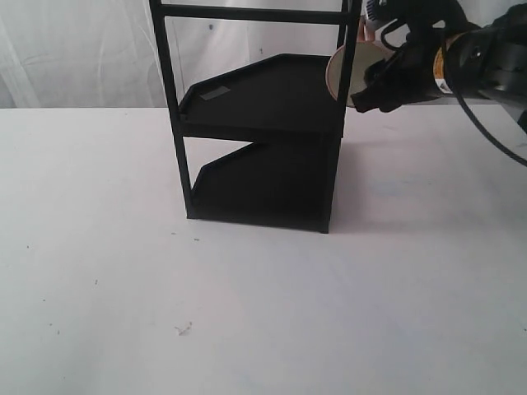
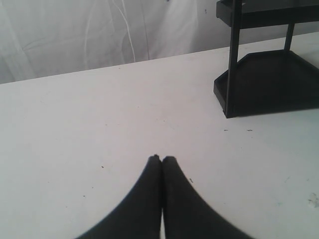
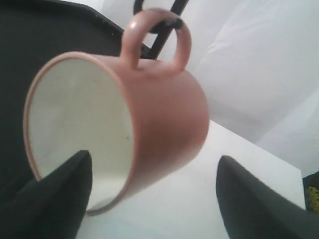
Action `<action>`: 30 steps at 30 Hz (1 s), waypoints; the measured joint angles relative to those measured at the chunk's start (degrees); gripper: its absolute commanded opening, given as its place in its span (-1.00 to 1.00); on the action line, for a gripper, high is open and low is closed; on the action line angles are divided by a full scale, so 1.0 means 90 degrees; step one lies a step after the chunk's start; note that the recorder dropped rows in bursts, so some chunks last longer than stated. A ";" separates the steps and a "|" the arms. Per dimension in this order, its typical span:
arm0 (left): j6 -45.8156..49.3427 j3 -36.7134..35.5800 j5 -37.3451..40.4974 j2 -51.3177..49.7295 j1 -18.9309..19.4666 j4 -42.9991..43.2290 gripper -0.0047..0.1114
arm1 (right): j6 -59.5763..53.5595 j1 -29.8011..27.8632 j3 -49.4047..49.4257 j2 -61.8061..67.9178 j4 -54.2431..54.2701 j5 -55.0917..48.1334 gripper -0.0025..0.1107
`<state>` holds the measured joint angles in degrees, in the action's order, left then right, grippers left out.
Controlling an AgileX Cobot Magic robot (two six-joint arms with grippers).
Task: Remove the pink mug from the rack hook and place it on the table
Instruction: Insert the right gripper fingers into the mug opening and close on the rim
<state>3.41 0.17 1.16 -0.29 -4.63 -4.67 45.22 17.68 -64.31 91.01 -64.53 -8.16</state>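
The pink mug (image 3: 164,114) hangs tilted by its loop handle from the black rack hook (image 3: 174,22), its cream inside facing the camera. My right gripper (image 3: 154,158) is open around the mug's lower wall. One finger (image 3: 55,199) is in front of the mouth, the other finger (image 3: 259,199) is apart from the outside, and neither is pressed on it. In the exterior view the mug (image 1: 336,74) shows at the rack's (image 1: 272,107) top right post, with the right gripper (image 1: 364,97) against it. My left gripper (image 2: 162,158) is shut on nothing, well above the table (image 2: 99,124).
The rack's two angled black trays (image 1: 263,185) stand at the middle back of the white table (image 1: 247,313). A white curtain (image 1: 74,49) hangs behind. The rack's lower tray (image 2: 269,84) lies ahead and to one side of the left gripper.
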 measured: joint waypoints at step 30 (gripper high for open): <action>-0.0011 0.0000 0.0000 0.0000 0.0000 0.0000 -0.92 | 0.0082 -0.0321 -0.0596 0.0550 -0.0169 0.0109 0.16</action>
<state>3.31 0.17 1.16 -0.29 -4.63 -4.67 45.96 14.79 -69.68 95.96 -66.06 -7.18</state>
